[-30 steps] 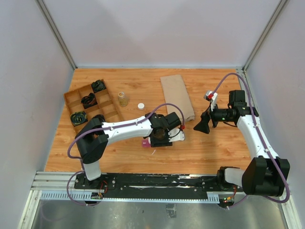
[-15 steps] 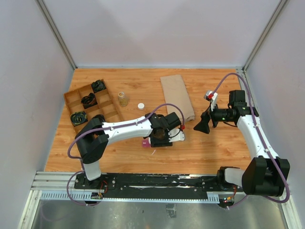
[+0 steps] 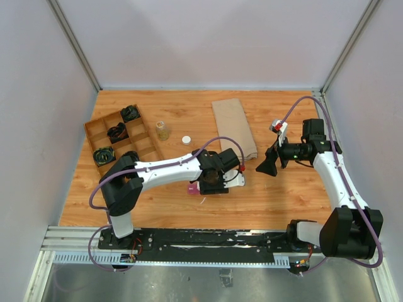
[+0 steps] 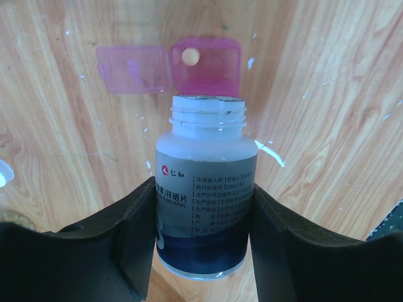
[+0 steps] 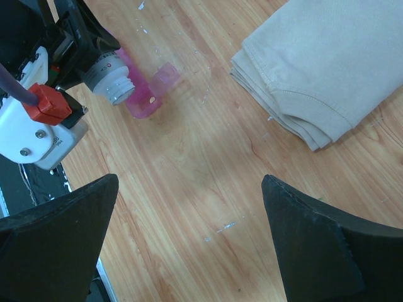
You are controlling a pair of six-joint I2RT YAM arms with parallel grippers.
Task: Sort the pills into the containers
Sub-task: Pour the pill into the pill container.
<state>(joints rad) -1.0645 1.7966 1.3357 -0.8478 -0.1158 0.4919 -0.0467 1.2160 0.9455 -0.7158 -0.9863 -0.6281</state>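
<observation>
My left gripper (image 3: 211,179) is shut on a white pill bottle (image 4: 204,189) with a blue-and-white label and no cap. It holds the bottle tilted, mouth just short of the magenta-pink container (image 4: 204,63). One compartment is open, its lid (image 4: 132,68) flipped to the left, and one pale pill (image 4: 189,56) lies inside. The container also shows in the top view (image 3: 191,188) and the right wrist view (image 5: 148,94). My right gripper (image 3: 267,167) is open and empty, hovering above bare wood to the right of the container; the right wrist view (image 5: 189,239) shows the same.
A folded beige cloth (image 3: 233,126) lies behind the grippers. A brown wooden divided tray (image 3: 140,143) with black items stands at the back left. A small clear bottle (image 3: 163,130) and a white cap (image 3: 186,139) stand between the tray and the cloth.
My left wrist has stayed still over the pink container. The right arm has not moved.
</observation>
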